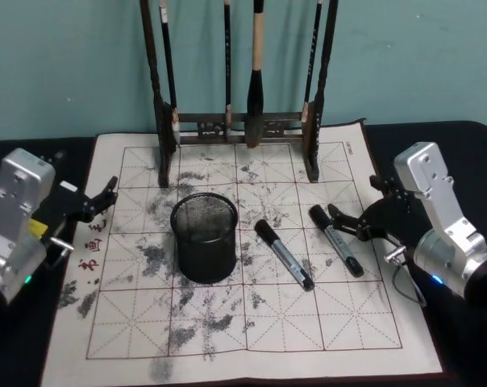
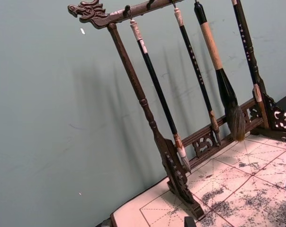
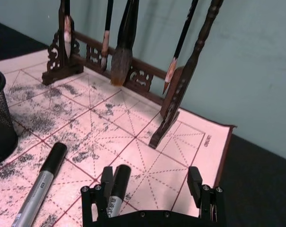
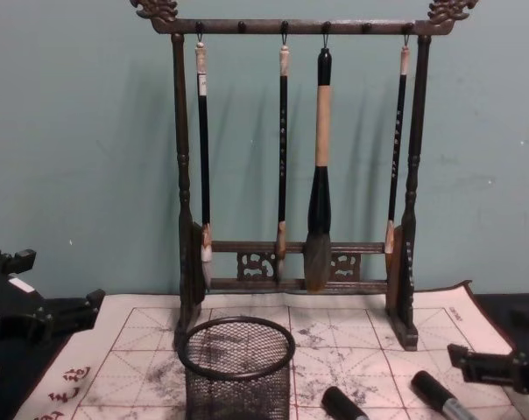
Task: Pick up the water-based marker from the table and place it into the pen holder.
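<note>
The pen holder stands upright on the ink-stained mat, which covers most of the black bench. With the holder as the centre of the dial and 12 o'clock pointing away from the robot, the wooden brush rack stands at 12 o'clock on the far edge of the mat. 4 brushes hang from it.

2 markers that look alike, each with a black cap and a grey barrel, lie flat on the mat at about 3 o'clock of the holder. Neither one touches it. The centre marker is the closer of the 2. Its cap points to about 11 o'clock and its tail to 5 o'clock. The right-hand marker lies farther out, nearly parallel to the first and apart from it.

The right end effector is low over the mat at about 3 o'clock, just past the right-hand marker, with its fingers spread wide and nothing held. In the right wrist view the cap of that marker sits inside the gap, close beside 1 finger. I cannot tell whether it touches that finger. The other finger is well clear of the cap.

The left end effector is at the left edge of the mat, at about 10 o'clock of the holder. Its fingers are parted and hold nothing.
</note>
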